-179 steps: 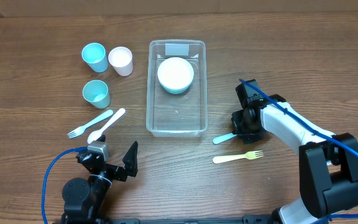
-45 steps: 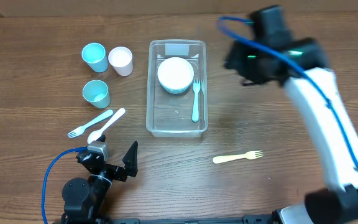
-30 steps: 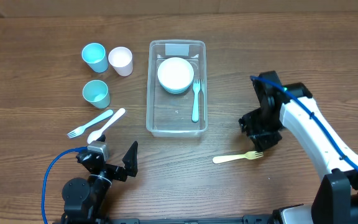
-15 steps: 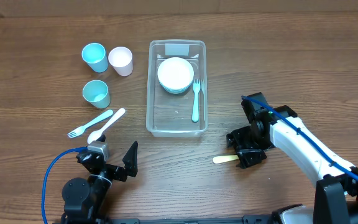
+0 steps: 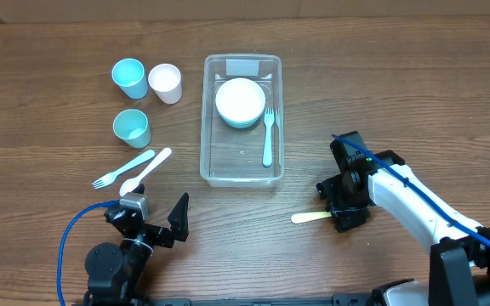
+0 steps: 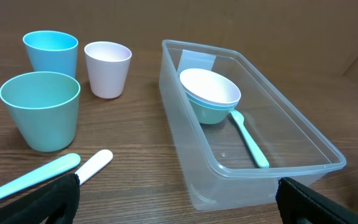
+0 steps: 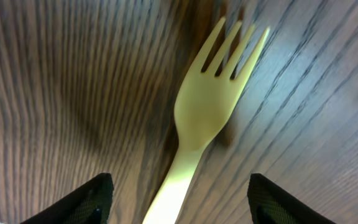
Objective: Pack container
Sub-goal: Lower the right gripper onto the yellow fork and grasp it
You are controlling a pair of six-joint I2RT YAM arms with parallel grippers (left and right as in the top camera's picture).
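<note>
- My right gripper [image 5: 340, 211] hangs spread open astride the pale yellow fork [image 7: 207, 112]; my left gripper [image 5: 155, 219] is open too.
- The container [image 5: 232, 157] sits at ten o'clock from my right gripper.
- If I close on the flat tines, the fork may skid or flip away.

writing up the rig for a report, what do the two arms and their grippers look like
The right arm has smooth white links with black joints, a blue cable along its top and a small green light. The left arm is black, with a looping blue cable and a silver block. The right gripper and left gripper have black fingers.
</note>
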